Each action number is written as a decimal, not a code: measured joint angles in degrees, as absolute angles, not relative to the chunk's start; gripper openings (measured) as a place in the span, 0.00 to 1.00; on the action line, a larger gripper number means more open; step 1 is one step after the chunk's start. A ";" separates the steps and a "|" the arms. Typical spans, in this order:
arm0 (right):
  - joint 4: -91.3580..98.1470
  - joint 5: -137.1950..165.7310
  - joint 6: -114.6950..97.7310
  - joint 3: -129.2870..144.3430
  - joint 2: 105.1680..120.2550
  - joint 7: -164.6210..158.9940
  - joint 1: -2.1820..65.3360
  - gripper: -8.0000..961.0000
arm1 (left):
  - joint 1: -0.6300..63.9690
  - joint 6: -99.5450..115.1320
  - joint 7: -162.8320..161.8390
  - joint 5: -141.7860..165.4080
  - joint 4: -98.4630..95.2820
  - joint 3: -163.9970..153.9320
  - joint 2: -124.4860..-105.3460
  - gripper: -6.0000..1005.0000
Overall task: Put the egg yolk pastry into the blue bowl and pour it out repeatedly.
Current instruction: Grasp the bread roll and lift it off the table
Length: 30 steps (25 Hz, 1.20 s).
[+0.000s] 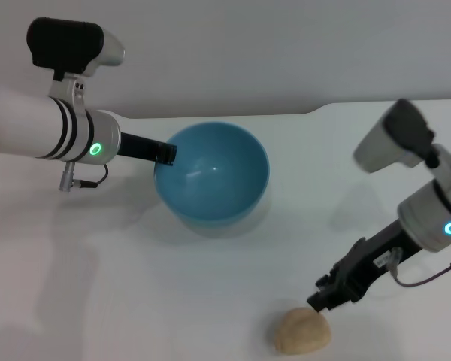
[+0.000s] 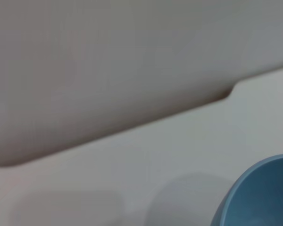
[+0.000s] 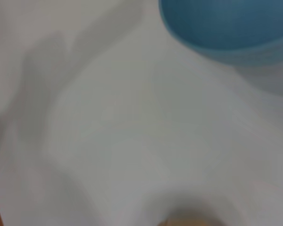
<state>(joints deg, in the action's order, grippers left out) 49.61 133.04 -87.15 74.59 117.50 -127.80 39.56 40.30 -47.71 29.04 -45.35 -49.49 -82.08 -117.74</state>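
The blue bowl (image 1: 214, 177) sits at the middle of the white table, tipped so that its empty glossy inside faces me. My left gripper (image 1: 164, 153) is at the bowl's left rim and shut on it. The bowl also shows in the left wrist view (image 2: 264, 197) and in the right wrist view (image 3: 226, 23). The egg yolk pastry (image 1: 302, 331) lies on the table at the front right, outside the bowl. My right gripper (image 1: 323, 297) hovers just above and to the right of the pastry, not holding it. A sliver of the pastry (image 3: 188, 222) shows in the right wrist view.
The white table (image 1: 98, 286) ends at a back edge with a step (image 1: 316, 111) against a grey wall. A cable (image 1: 428, 277) hangs from the right wrist.
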 joint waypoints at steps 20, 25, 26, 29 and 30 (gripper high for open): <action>49.34 135.30 -77.82 96.34 119.03 -138.00 42.39 0.33 | 39.64 -50.26 28.54 -44.98 -52.21 -82.61 -117.94 0.02; 49.24 133.33 -74.49 98.68 119.07 -137.98 42.78 0.33 | 39.87 -50.31 28.52 -44.95 -52.21 -82.61 -117.95 0.02; 49.21 132.97 -74.04 99.12 119.08 -137.79 42.81 0.33 | 39.87 -50.31 28.52 -44.95 -52.21 -82.61 -117.95 0.02; 49.16 132.69 -73.22 100.53 119.10 -137.52 42.87 0.33 | 39.99 -50.14 28.49 -44.91 -52.21 -82.61 -117.94 0.02; 49.16 132.69 -73.22 100.53 119.10 -137.52 42.87 0.29 | 39.99 -50.14 28.49 -44.91 -52.21 -82.61 -117.94 0.02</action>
